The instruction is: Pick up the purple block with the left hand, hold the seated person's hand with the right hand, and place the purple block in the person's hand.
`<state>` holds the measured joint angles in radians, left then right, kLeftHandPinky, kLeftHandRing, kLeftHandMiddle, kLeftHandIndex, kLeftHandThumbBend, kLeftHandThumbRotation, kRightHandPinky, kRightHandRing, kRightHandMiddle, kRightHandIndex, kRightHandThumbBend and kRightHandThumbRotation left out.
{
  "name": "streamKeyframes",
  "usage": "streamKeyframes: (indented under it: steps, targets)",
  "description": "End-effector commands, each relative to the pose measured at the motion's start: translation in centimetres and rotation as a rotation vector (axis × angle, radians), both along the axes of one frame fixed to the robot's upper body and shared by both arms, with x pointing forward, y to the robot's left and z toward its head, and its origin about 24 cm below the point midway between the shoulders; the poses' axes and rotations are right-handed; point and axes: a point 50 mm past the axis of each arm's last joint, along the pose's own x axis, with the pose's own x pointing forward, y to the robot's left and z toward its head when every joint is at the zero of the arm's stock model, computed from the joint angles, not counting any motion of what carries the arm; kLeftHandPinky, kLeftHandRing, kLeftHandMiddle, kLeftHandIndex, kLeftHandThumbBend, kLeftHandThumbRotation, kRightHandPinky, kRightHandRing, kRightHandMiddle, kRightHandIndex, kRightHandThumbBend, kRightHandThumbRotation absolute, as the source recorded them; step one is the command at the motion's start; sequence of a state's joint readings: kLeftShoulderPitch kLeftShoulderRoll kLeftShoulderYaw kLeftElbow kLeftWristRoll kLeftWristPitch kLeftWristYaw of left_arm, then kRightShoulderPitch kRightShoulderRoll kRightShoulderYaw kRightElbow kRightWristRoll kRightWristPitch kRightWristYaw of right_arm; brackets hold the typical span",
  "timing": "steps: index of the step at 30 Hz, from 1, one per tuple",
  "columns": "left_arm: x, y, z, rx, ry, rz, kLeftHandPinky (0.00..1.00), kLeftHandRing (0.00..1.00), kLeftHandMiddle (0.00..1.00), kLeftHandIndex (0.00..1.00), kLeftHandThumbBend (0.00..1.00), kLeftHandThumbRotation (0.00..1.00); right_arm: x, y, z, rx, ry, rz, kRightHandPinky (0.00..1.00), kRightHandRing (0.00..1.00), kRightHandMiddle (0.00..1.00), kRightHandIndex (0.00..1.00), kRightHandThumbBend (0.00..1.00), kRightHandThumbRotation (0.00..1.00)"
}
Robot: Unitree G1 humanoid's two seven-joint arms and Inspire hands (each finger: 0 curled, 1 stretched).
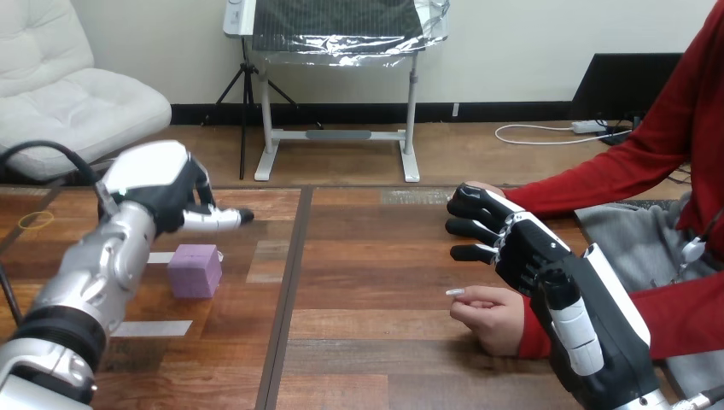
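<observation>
**Head view: block not yet picked up, both my hands empty**

My left hand (162,190) hovers over the table (376,256). Its fingers are mostly curled in, one pointing toward 3 o'clock, and it grips nothing. The purple block (195,270) rests on the wood at about 5 o'clock from that hand, near it but apart. My right hand (521,256) is spread, with its fingers lightly bent toward 9 o'clock, and it is also empty. The person's near hand (488,316) lies loosely curled on the table at 7 o'clock from my right palm, just beside it. I cannot tell whether the two touch, and my fingers are not round it.

As I judge it, the pick comes first. I should bring my left hand down toward 5 o'clock until the block sits between thumb and fingers. I should then close squarely on two opposite flat faces, low on the block so it does not squirt out, and lift straight up. My right hand should come in gently, since the person's near hand would need to be cradled palm-up to take the block.

Counted:
- one purple block
- two hands of mine
- two hands of the person, with the person's far hand (483,186) peeking out at 12 o'clock past my right fingertips
- two pale strips (154,328) on the wood
- one yellow ring (36,220) at 9 o'clock from my left hand
</observation>
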<state>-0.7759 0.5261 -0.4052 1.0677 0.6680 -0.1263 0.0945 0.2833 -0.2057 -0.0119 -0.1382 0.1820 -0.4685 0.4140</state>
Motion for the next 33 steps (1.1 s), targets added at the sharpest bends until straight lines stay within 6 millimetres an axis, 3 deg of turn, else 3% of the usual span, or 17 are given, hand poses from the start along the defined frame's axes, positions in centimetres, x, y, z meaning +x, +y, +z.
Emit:
streamKeyframes:
  steps: [1, 7, 16, 25, 33]
  targets:
    - [0.6, 0.4, 3.0, -0.037, -0.136, -0.009, 0.20, 0.22, 0.27, 0.26, 0.66, 0.62, 1.4, -0.2, 1.9, -0.014, -0.101, 0.009, 0.77, 0.85, 0.87, 0.87, 0.87, 1.00]
    - [0.6, 0.4, 3.8, -0.063, -0.177, -0.028, 0.18, 0.20, 0.26, 0.26, 0.66, 0.61, 1.4, -0.1, 2.0, -0.013, -0.100, 0.008, 0.77, 0.85, 0.87, 0.87, 0.88, 1.00]
    - [0.4, 0.1, 4.8, -0.088, -0.228, -0.044, 0.29, 0.30, 0.35, 0.33, 0.68, 0.60, 1.5, -0.2, 2.0, -0.013, -0.099, 0.000, 0.77, 0.84, 0.86, 0.86, 0.88, 1.00]
    - [0.2, -0.1, 5.6, -0.079, -0.257, -0.065, 0.37, 0.41, 0.46, 0.44, 0.72, 0.59, 1.6, -0.2, 2.0, -0.012, -0.098, -0.004, 0.76, 0.84, 0.86, 0.86, 0.88, 1.00]
    - [0.2, -0.2, 5.7, -0.047, -0.239, -0.092, 0.48, 0.57, 0.60, 0.58, 0.75, 0.58, 1.6, -0.2, 1.9, -0.012, -0.096, -0.008, 0.76, 0.84, 0.86, 0.86, 0.87, 1.00]
